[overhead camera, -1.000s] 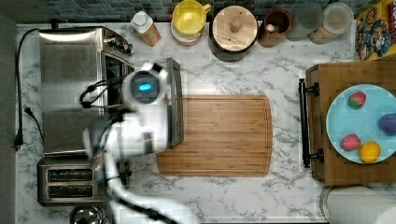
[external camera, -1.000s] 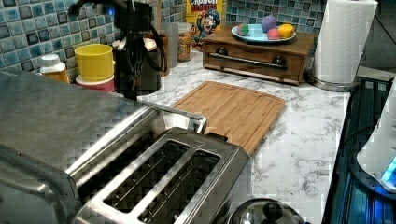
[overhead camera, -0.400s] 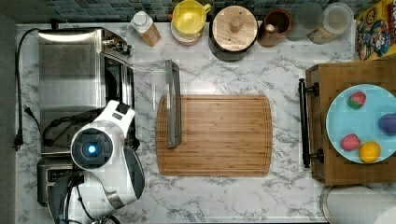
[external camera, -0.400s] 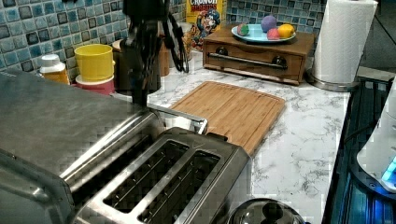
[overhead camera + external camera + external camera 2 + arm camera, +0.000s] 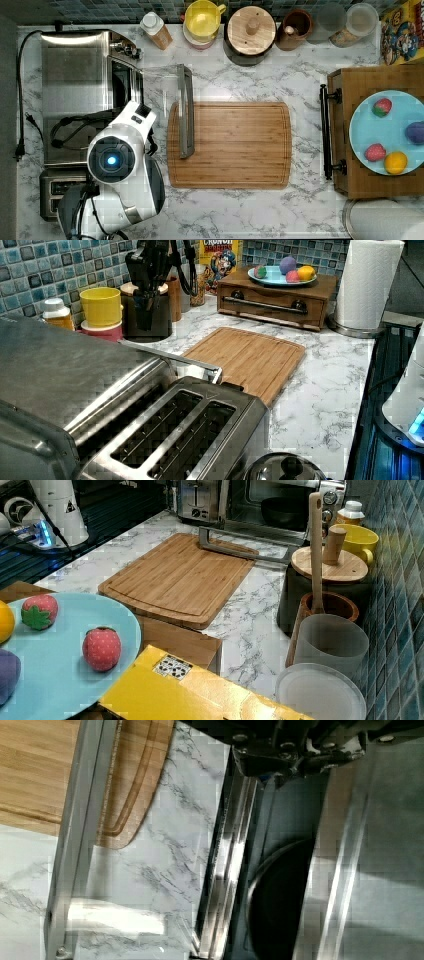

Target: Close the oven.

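Note:
The oven stands at the top view's left, a steel box with a black cord. Its glass door lies open and flat, and the bar handle rests over the left edge of the cutting board. A dark round pan sits inside the oven. My arm hangs over the oven's near end and the toaster. My gripper hangs high above the open door, touching nothing. In the right view the oven gapes toward the handle.
A two-slot toaster stands beside the oven. The bamboo cutting board lies mid-counter. A yellow cup, a wood-lidded canister and jars line the back wall. A wooden box with a plate of toy fruit stands at the top view's right.
My arm has swung from above the open door toward the top view's lower left, over the toaster. In the left view the gripper has risen. The door still lies open.

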`<state>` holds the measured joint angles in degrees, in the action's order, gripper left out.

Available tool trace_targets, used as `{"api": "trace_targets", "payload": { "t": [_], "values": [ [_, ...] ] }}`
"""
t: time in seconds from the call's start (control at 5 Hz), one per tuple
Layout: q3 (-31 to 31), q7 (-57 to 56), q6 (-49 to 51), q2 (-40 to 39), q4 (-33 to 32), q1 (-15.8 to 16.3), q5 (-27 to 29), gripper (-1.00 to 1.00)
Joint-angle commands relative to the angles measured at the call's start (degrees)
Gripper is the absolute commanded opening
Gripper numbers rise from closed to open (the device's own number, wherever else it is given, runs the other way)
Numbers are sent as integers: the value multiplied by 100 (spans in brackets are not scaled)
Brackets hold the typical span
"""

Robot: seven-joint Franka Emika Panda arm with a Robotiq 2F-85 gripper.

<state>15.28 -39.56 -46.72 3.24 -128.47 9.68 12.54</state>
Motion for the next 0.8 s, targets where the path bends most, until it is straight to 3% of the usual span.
{"api": "trace_targets", "payload": {
  "t": [0.2,0.8],
  "values": [
    [-125,245,82,-92,215,-226,84,-100],
    [-147,245,82,-93,216,-203,84,-100]
  ]
}}
